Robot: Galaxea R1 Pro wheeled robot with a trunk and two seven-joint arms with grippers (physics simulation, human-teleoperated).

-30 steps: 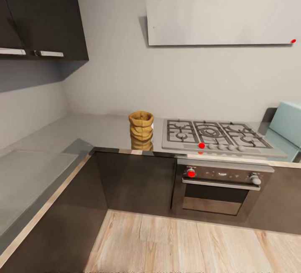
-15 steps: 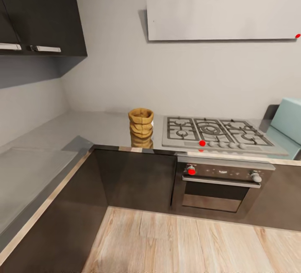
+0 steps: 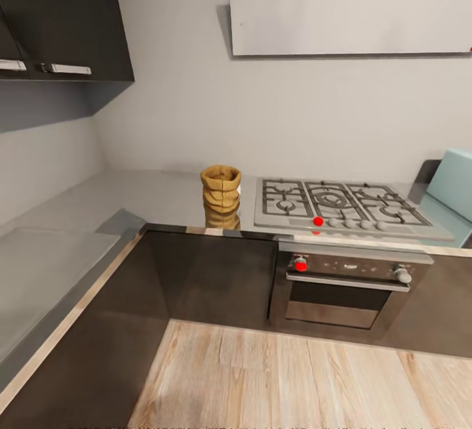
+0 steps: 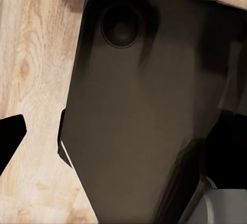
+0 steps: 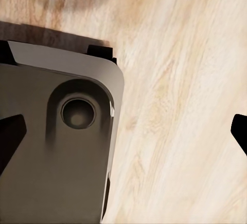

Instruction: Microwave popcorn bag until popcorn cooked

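From the left of the head view, we see dark wall cupboards (image 3: pixel 62 19) above the grey countertop (image 3: pixel 59 252), which runs along the left wall, turns the corner and carries on to the right. The popcorn bag (image 3: pixel 221 187) stands upright on that far run, close to the shiny front edge, which mirrors it, and just beside the left side of the gas hob (image 3: pixel 341 206). It looks untouched and is well apart from us. Below the hob sits the dark built-in oven (image 3: pixel 347 288), and above it hangs a pale hood (image 3: pixel 351 12). At the far right edge a slice of the pale blue microwave (image 3: pixel 455 183) shows on the countertop, beyond the hob; we cannot see its door from here. In the left wrist view our left gripper (image 4: pixel 118 131) has its dark fingertips at opposite edges of the picture, spread wide with nothing between them, over our own base and the wooden floor (image 4: pixel 31 54). The right gripper (image 5: pixel 123 131) reads the same way, fingers apart and empty. We judge that we are at the approach step, with the pick-up not yet begun. The next move calls for rolling close to the counter, raising an arm over the front edge, and closing gently around the bag's crumpled sides without tipping it.
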